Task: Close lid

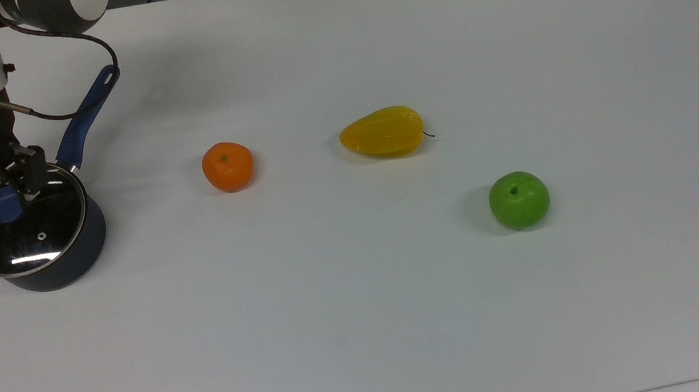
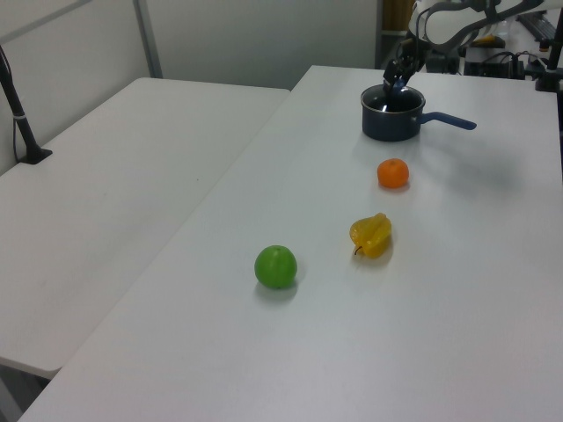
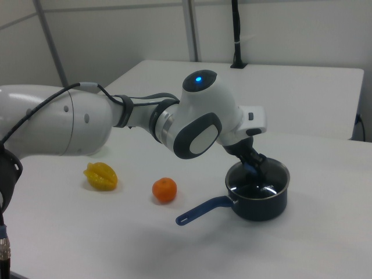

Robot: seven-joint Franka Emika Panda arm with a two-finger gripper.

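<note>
The lid [image 1: 33,233], clear glass with a metal rim and a blue knob, lies level on the dark blue saucepan [image 1: 74,258] at the top view's left edge. My gripper [image 1: 3,191] comes down at a slant onto the knob, with a finger on each side of it, shut on it. The pan's blue handle [image 1: 86,120] points away toward the table's far side. In the left view the saucepan [image 2: 392,125] is at the far end of the table with the gripper [image 2: 398,82] above it. The right view has the lid [image 3: 259,186] seated in the saucepan [image 3: 267,206] under the gripper [image 3: 253,167].
On the white table [image 1: 368,330], to the top view's right of the pan, lie an orange [image 1: 228,166], a yellow starfruit [image 1: 383,132] and a green apple [image 1: 519,200]. A black cable [image 1: 102,87] loops from the wrist over the pan's handle. A second white table [image 2: 114,176] stands at the left view's left.
</note>
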